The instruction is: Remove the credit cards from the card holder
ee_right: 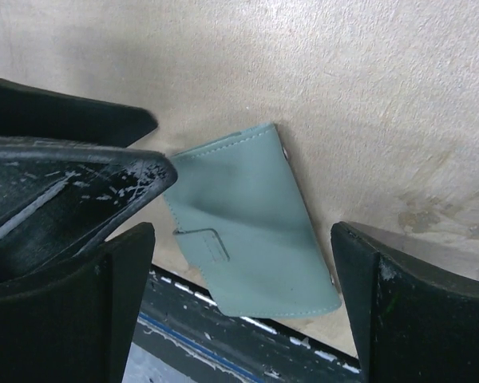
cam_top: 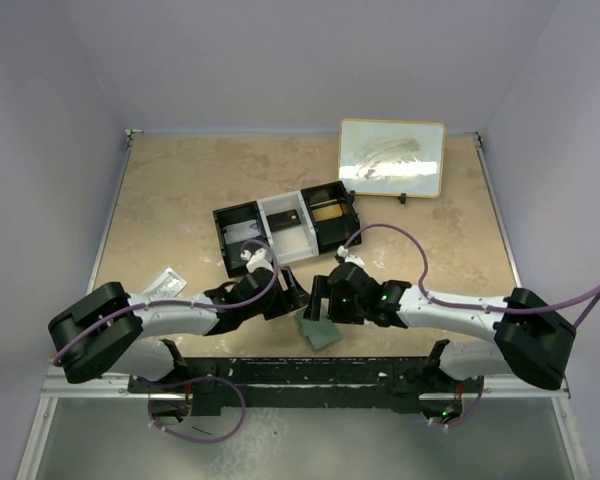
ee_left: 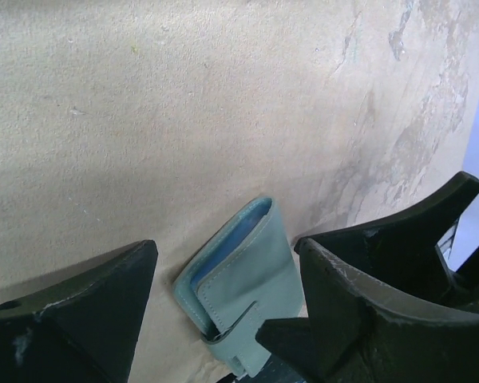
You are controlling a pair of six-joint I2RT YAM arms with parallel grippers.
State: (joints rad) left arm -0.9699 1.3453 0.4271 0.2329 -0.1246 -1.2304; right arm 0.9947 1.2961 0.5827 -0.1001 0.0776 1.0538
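Far left, near the table's (cam_top: 180, 200) left edge, there's a small clear plastic packet with a white label (cam_top: 163, 283) lying flat. Next over, the left gripper (cam_top: 292, 296) hangs low by the near edge with its black fingers (ee_left: 80, 319) part open and the card holder between them. Behind it, mid-table, sits the black-and-white three-compartment plastic tray (cam_top: 285, 225); there's something tan-gold in its right compartment, can't tell what. The card holder, a small grey-green folded wallet (cam_top: 320, 330), lies shut right at the near edge, a sliver of light blue lining showing along one side and one corner close to the edge. The right gripper (cam_top: 322, 300) is just above it, jaws wide, one finger either side of the wallet and not pinching it. Far right corner: a tan-framed whiteboard (cam_top: 392, 158), propped up
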